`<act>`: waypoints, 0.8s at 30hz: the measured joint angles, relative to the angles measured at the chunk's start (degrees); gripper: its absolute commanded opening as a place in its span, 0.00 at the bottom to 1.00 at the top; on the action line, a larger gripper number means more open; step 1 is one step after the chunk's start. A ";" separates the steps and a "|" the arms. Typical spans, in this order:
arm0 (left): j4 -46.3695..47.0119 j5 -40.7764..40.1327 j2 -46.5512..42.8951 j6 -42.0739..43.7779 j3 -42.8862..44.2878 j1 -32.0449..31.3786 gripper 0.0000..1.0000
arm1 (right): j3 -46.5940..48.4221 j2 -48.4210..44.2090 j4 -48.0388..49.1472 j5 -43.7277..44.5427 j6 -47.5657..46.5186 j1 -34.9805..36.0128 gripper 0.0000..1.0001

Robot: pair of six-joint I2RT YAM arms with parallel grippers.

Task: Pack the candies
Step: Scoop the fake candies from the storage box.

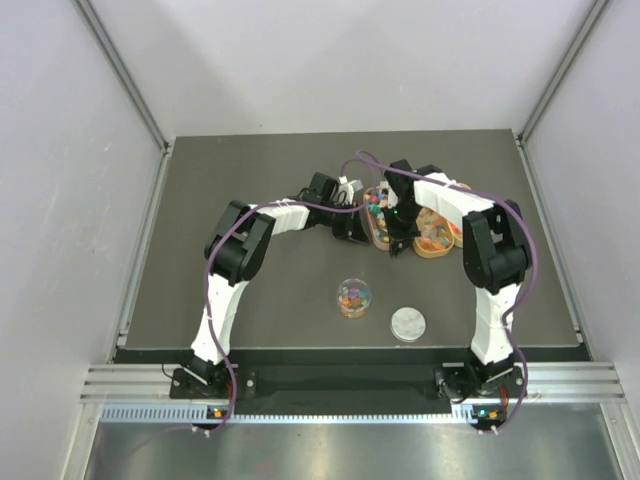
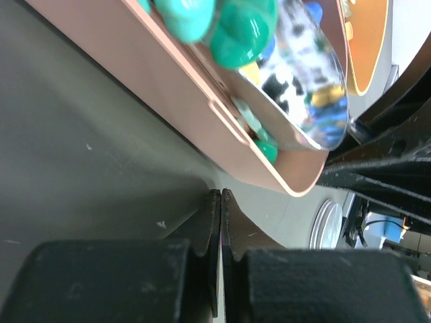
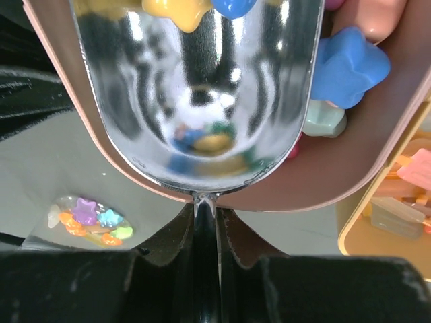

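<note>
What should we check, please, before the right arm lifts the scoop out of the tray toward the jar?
1. Grip: the right gripper clamps the scoop by its handle: ok.
2. Load: candies inside the scoop: cannot tell, reflections confuse it.
3. Target: the jar stands upright and open, its lid lying beside it: ok.
4. Support: the left gripper, shut, steadies the tray: cannot tell.

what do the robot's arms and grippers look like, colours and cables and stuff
Both the left arm and right arm have white link shells with bulky black joints, and a purple cable loops loosely along each. Small lights glow at their feet. The left gripper and right gripper are matte black, each with two blocky fingers narrowing to thin tips.
</note>
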 measured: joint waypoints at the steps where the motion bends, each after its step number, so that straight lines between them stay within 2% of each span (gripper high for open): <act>1: -0.15 0.09 -0.02 0.09 0.00 0.00 0.00 | -0.09 -0.13 0.37 0.04 -0.07 -0.04 0.00; 10: -4.13 0.02 -1.16 2.21 0.00 0.20 0.00 | -1.36 -2.73 5.29 1.64 -0.90 -0.48 0.00; 24: -12.70 -0.61 -5.64 8.92 -0.07 2.56 0.00 | -17.35 -11.50 22.43 3.26 -2.01 -0.83 0.00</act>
